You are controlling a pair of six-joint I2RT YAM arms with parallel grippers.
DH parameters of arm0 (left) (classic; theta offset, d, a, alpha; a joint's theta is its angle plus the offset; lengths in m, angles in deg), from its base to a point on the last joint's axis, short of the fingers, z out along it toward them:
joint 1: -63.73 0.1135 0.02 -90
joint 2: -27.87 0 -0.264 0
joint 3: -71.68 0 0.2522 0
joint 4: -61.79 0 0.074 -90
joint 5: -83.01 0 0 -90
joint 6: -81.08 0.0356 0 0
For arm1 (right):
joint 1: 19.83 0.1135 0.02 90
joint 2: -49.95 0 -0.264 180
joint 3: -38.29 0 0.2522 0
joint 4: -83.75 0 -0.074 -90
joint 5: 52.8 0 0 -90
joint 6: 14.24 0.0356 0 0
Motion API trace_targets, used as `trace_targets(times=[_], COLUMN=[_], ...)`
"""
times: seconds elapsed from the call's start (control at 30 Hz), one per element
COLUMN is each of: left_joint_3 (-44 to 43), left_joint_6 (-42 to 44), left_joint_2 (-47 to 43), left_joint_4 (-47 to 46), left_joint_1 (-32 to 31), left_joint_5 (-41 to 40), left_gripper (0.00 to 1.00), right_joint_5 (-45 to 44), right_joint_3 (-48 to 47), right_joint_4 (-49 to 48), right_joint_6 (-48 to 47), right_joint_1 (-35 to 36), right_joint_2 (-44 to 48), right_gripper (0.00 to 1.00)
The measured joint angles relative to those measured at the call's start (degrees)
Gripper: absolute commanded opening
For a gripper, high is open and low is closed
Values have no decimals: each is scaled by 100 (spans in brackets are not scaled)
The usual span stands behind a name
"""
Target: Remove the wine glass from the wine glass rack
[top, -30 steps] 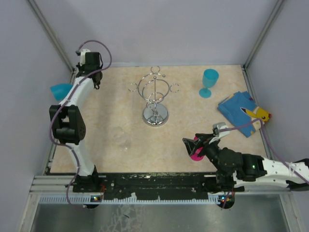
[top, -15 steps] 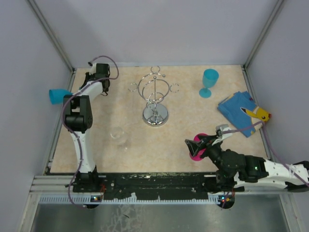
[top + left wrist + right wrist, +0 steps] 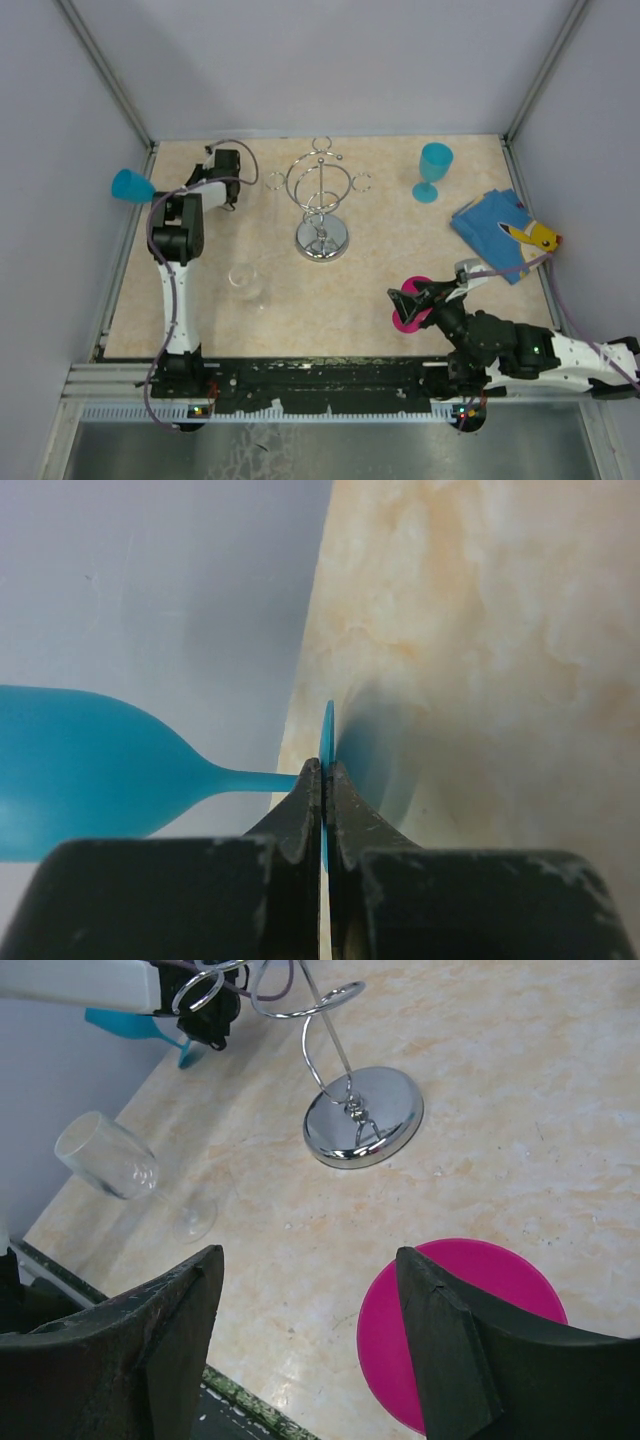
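Note:
The wine glass rack [image 3: 322, 196], a chrome wire stand on a round mirror base [image 3: 363, 1118], stands mid-table with nothing on its loop arms. My left gripper [image 3: 325, 780] is shut on the thin foot of a blue wine glass [image 3: 90, 770], which lies sideways. In the top view its bowl [image 3: 130, 185] hangs past the table's left edge, at the left gripper [image 3: 163, 195]. My right gripper [image 3: 310, 1275] is open and holds nothing, well above the table over a magenta disc [image 3: 470, 1330].
A clear wine glass [image 3: 245, 280] stands left of the rack, also seen leaning in the right wrist view [image 3: 115, 1160]. A second blue glass [image 3: 433, 170] stands at the back right. A blue cloth with a yellow figure [image 3: 497, 232] lies by the right wall.
My left arm has come down close to the table, keeping hold of the blue glass, whose bowl stays off the left edge. The right gripper has edged slightly right.

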Motion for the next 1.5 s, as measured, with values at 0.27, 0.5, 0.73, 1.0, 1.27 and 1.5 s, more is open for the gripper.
trace_targets(times=[0.27,0.5,0.73,1.0,1.27,1.5], left_joint_3=[105,286,291,321,321,262], left_joint_6=[800,1115,1432,1648,1508,1185], left_joint_2=[208,212,415,487,466,422], left_joint_4=[-511,-831,-1165,-1401,-1300,-1036], left_joint_1=[-160,-236,-424,-509,-505,-505], left_joint_5=[-111,-79,-79,-144,-57,9], left_gripper=[0,0,0,12,31,45], right_joint_5=[-13,-24,-31,-33,-31,-31], right_joint_3=[2,116,151,151,151,153], right_joint_4=[31,131,151,149,146,146], right_joint_6=[2,2,0,-2,-4,-2], right_joint_1=[0,0,0,0,0,0], right_joint_2=[57,238,411,411,411,411], right_gripper=[70,70,70,70,70,70])
